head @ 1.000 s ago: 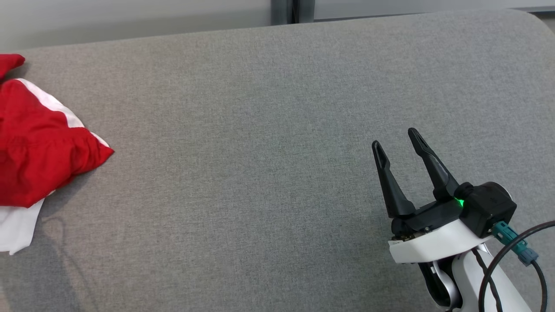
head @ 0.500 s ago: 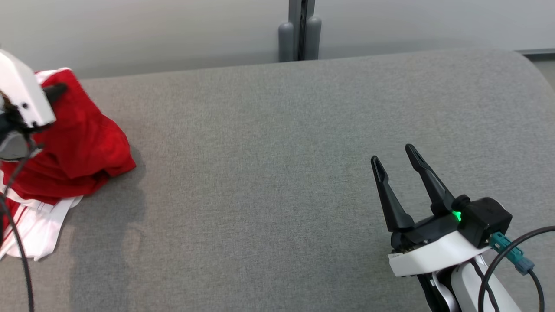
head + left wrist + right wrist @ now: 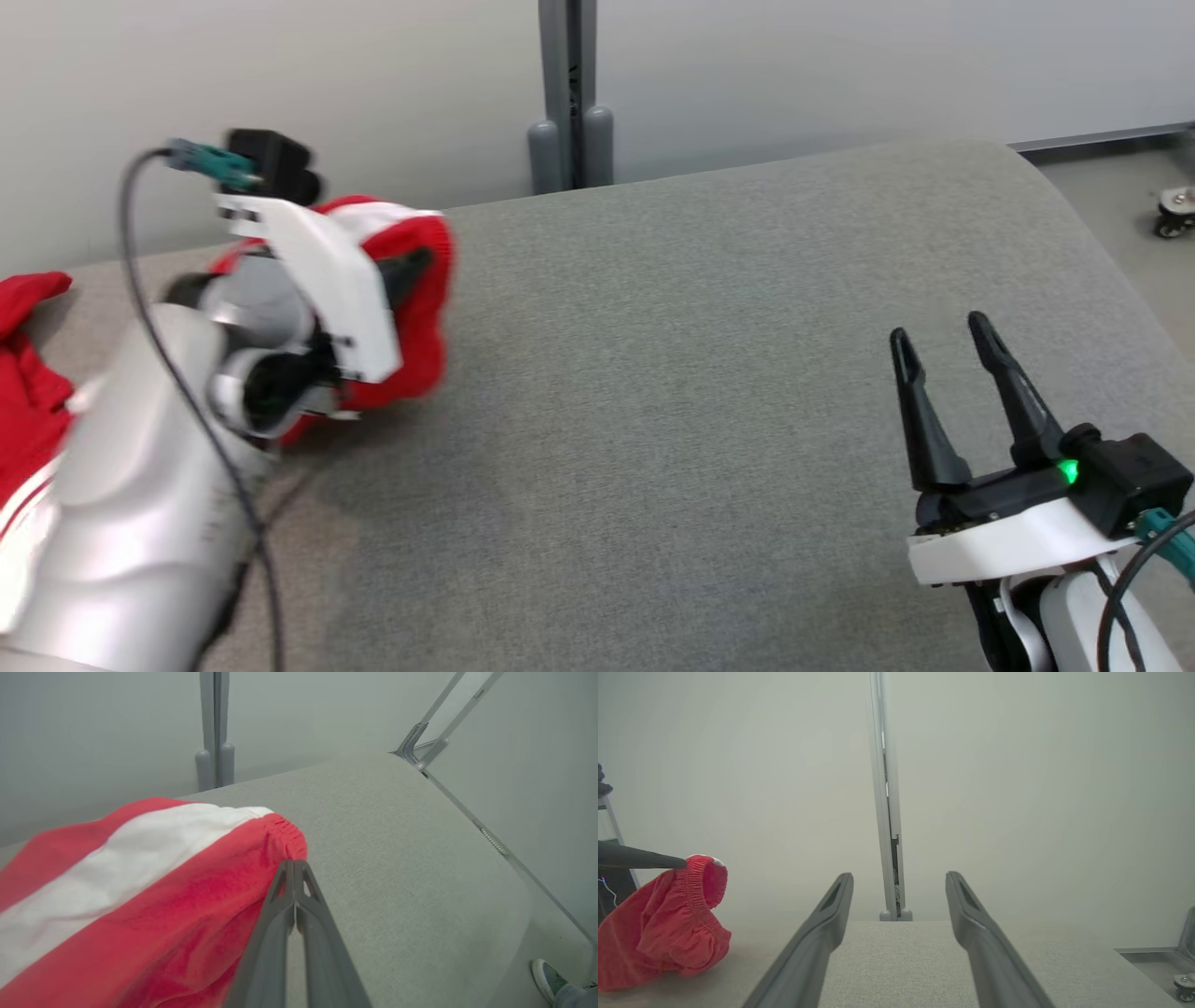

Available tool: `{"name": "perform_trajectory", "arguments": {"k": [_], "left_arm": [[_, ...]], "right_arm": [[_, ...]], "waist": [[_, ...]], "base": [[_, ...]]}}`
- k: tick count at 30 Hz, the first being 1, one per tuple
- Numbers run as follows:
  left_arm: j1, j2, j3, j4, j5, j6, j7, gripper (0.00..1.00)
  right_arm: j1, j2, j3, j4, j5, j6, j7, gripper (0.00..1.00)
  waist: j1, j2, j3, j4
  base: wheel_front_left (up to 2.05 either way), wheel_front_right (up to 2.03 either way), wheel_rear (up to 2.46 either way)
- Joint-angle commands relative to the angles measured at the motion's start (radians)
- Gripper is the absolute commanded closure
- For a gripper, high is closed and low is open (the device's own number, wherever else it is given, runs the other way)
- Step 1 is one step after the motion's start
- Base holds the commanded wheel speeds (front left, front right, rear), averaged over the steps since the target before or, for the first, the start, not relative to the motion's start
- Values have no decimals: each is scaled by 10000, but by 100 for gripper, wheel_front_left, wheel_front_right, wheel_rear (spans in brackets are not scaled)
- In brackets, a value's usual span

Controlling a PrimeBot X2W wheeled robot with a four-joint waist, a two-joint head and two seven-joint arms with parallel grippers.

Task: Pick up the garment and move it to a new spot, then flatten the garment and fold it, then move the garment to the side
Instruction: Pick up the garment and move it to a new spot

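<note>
The garment (image 3: 425, 322) is red shorts with a white stripe and an elastic waistband. My left gripper (image 3: 417, 264) is shut on its waistband near the back left of the grey surface. In the left wrist view the shut gripper (image 3: 294, 864) meets the gathered hem of the garment (image 3: 140, 882). From the right wrist view the garment (image 3: 668, 924) hangs from the left fingers (image 3: 649, 859), its lower part resting on the surface. My right gripper (image 3: 941, 329) stands open and empty at the lower right, well apart; its fingers spread wide around the gripper's midpoint (image 3: 900, 876).
The grey padded surface (image 3: 672, 420) curves down at its right end. A grey post (image 3: 565, 93) stands against the wall behind it. More red and white cloth (image 3: 28, 392) lies at the left edge. A caster (image 3: 1174, 210) and a person's shoe (image 3: 549, 977) are on the floor at right.
The head camera has turned. My left arm has come into view and carried the garment up and to the right. The right gripper stays open.
</note>
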Motion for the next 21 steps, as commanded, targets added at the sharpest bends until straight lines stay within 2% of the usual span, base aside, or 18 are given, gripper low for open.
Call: {"name": "perform_trajectory", "arguments": {"k": [1,5,6,8,12,14,21], "left_arm": [[222,-303,-38,-101,-81,94,-214,100],[454,-1388,-460,-40,-4,136,-759,100],[545,-2073,-867,284,101,113,-1153,100],[532,-2365,-1168,530,169,137,-1473,100],[261,-2624,-1957,990,303,354,-2260,100],[210,-2667,-2607,839,-174,409,-2567,100],[-584,-2645,-4944,960,-1617,1148,-3574,100]], "right_arm": [[133,-43,-106,-44,-12,23,-33,0],[133,-114,-373,-127,-73,23,-31,0],[53,-107,-437,-183,-123,23,-31,0],[-19,-108,-447,-217,-176,23,-31,0],[-62,-92,-437,-236,-198,23,-33,0],[-113,-50,-415,-220,-202,23,-31,0],[-318,48,-214,-134,-174,23,-31,0]], "waist": [[0,0,-23,-165],[0,0,-6,-523],[0,0,109,-879],[0,0,208,-1137],[0,0,521,-1622],[0,0,681,-1850],[0,0,1075,-2606]], "base": [[0,0,0],[0,0,0],[0,0,0],[0,0,0],[0,0,0],[0,0,0],[0,0,0]]}}
